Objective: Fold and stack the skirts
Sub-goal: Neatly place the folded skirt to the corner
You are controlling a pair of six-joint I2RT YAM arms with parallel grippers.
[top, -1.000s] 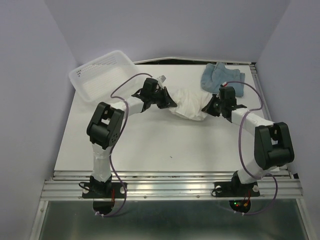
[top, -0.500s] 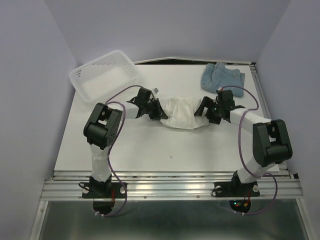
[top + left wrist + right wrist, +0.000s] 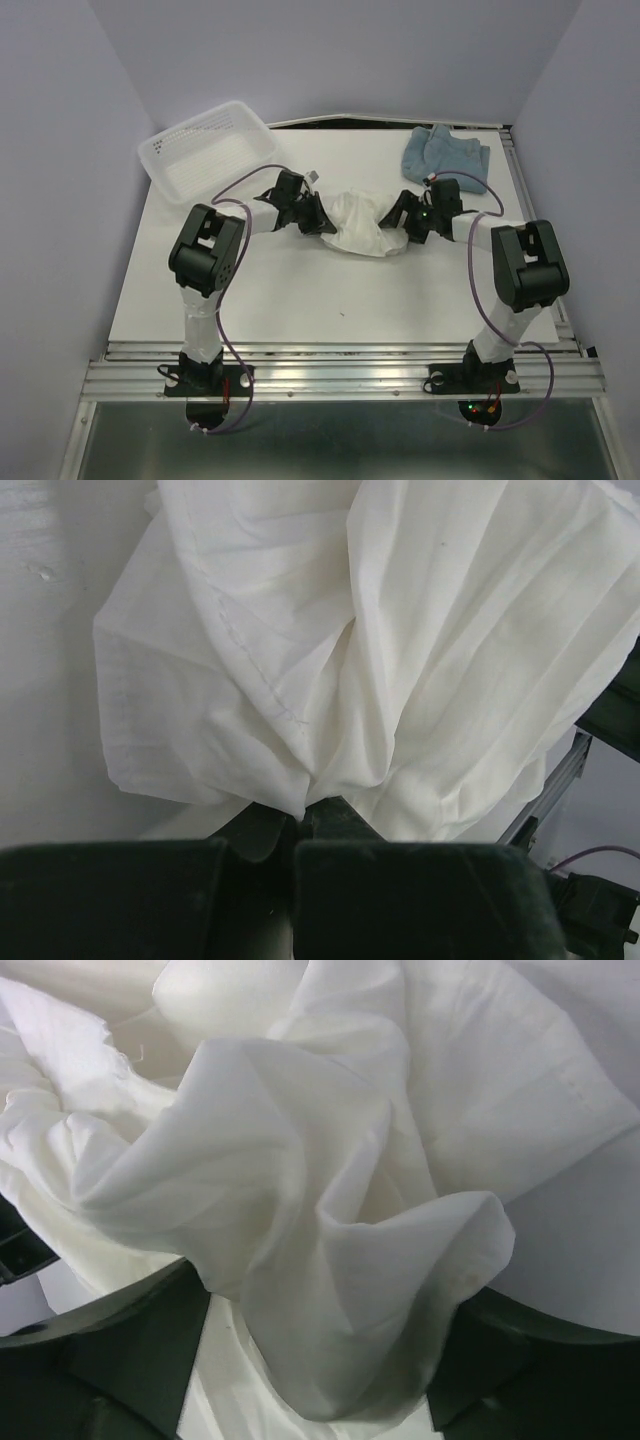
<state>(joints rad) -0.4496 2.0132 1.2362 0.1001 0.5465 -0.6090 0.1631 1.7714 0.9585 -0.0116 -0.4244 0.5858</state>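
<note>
The white skirt (image 3: 358, 222) lies bunched in a heap at mid-table between my two grippers. My left gripper (image 3: 322, 222) is at its left end, shut on a pinch of its edge (image 3: 300, 815). At the skirt's right end, my right gripper (image 3: 395, 218) is open. In the right wrist view its dark fingers (image 3: 150, 1330) stand wide apart and a loose fold of the white skirt (image 3: 300, 1160) droops between them. The white cloth (image 3: 380, 660) fills the left wrist view in creases. The blue-grey skirt (image 3: 445, 155) lies crumpled at the back right, apart from both grippers.
A white plastic mesh basket (image 3: 208, 150) sits tilted at the back left corner. The table's metal rail (image 3: 340, 370) runs along the near edge by the arm bases. Lilac walls close in on both sides.
Both grippers moved a little to the left, shifting the white skirt with them. The right gripper went from shut on the cloth to open.
</note>
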